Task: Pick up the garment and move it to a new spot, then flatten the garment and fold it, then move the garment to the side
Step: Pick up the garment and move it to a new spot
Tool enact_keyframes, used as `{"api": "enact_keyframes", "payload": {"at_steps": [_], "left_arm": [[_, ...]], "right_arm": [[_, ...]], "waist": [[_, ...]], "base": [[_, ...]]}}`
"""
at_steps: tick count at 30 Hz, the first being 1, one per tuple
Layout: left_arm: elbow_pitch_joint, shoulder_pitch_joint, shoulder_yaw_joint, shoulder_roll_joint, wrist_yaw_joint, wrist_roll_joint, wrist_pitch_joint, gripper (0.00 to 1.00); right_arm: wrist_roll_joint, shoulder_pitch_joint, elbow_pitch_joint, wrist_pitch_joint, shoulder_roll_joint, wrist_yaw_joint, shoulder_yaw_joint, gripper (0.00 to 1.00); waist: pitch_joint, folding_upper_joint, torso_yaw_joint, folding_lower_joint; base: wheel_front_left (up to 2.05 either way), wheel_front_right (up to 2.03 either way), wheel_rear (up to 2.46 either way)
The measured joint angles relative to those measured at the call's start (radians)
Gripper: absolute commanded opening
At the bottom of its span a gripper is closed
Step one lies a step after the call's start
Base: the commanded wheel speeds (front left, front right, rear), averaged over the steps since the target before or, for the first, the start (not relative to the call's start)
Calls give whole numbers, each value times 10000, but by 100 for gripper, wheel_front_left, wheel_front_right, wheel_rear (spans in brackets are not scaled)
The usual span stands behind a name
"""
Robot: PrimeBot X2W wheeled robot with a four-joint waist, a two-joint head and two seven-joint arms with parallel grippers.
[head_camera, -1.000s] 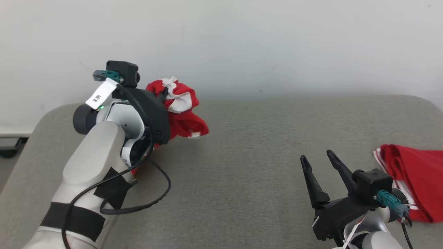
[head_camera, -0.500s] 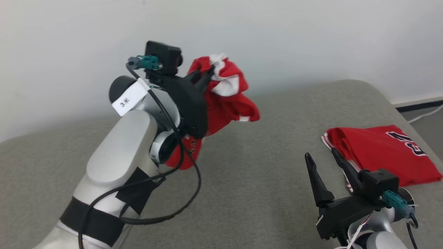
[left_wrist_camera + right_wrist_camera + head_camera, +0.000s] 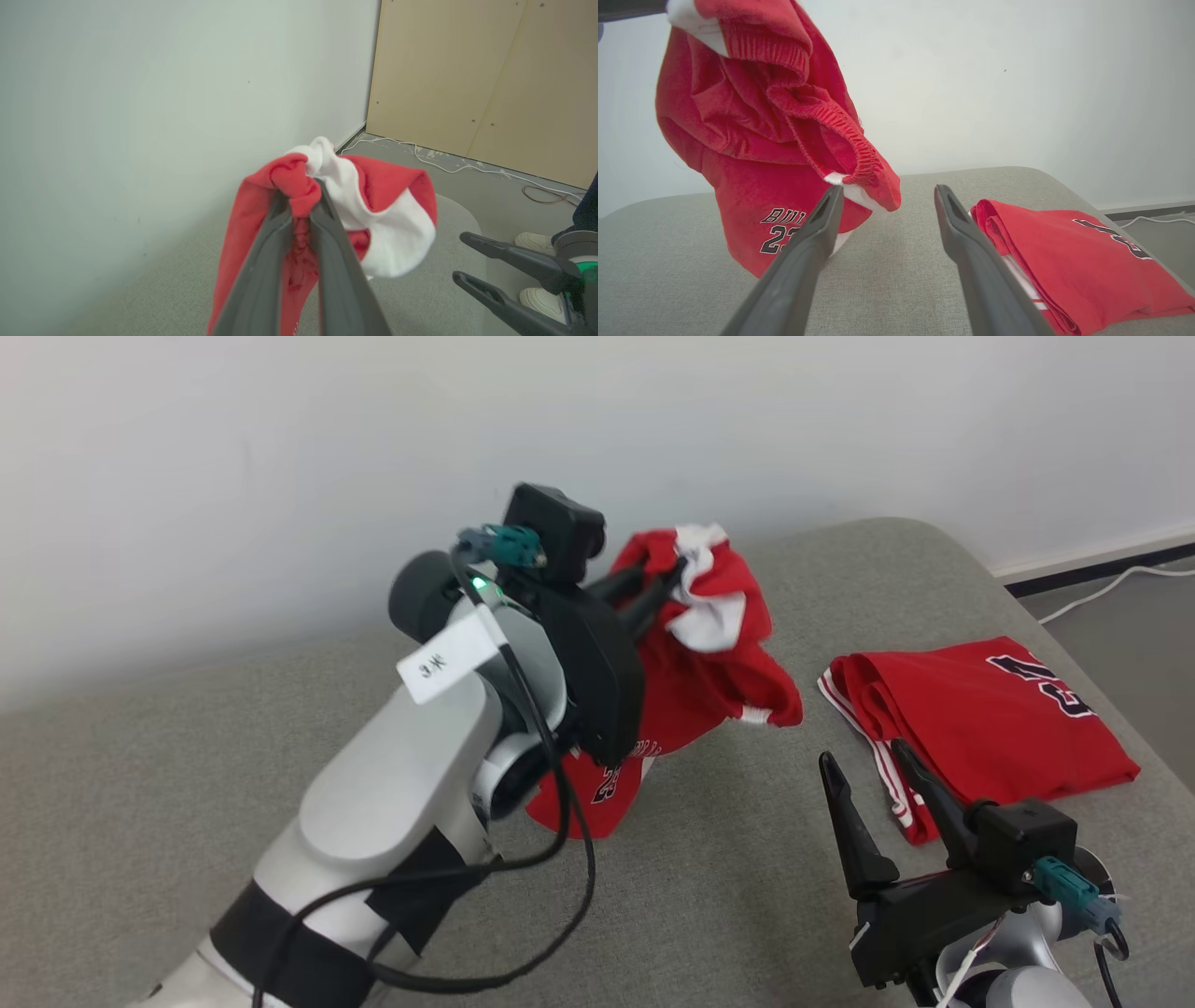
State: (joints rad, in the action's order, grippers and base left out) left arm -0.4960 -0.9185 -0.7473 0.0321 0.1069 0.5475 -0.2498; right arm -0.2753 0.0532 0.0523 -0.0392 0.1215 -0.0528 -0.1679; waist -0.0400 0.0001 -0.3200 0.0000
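— Since a second ago, my left gripper [image 3: 677, 574] has carried the garment [image 3: 709, 672] nearer the folded jersey [image 3: 980, 719], fingers clamped on bunched cloth.
— And the right gripper [image 3: 864, 756]?
— Fingers wide apart, empty, beside the jersey. I'd lower the garment well short of it, hem first.
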Motion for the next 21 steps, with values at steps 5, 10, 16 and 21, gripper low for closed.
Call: {"api": "enact_keyframes", "payload": {"at_steps": [5, 10, 16, 21], "left_arm": [[-391, 339, -721, -12, 86, 263, -6, 0], [-1183, 797, -1106, 77, 169, 188, -6, 0], [-1918, 1173, -1781, 1139, 178, -270, -38, 0], [-2057, 1141, -2661, 1707, 180, -761, 130, 0]], "right_arm": [[-52, 47, -42, 13, -33, 0, -4, 100], [-58, 44, -40, 59, -19, 0, 90, 100], [-59, 24, -29, 128, 0, -13, 182, 100], [-61, 21, -75, 132, 2, -12, 165, 100]], "waist": [[167, 0, -83, 0], [301, 0, -29, 1], [377, 0, 199, 1], [397, 0, 497, 0]], "base": [[0, 0, 0], [0, 0, 0], [0, 0, 0], [0, 0, 0]]}}
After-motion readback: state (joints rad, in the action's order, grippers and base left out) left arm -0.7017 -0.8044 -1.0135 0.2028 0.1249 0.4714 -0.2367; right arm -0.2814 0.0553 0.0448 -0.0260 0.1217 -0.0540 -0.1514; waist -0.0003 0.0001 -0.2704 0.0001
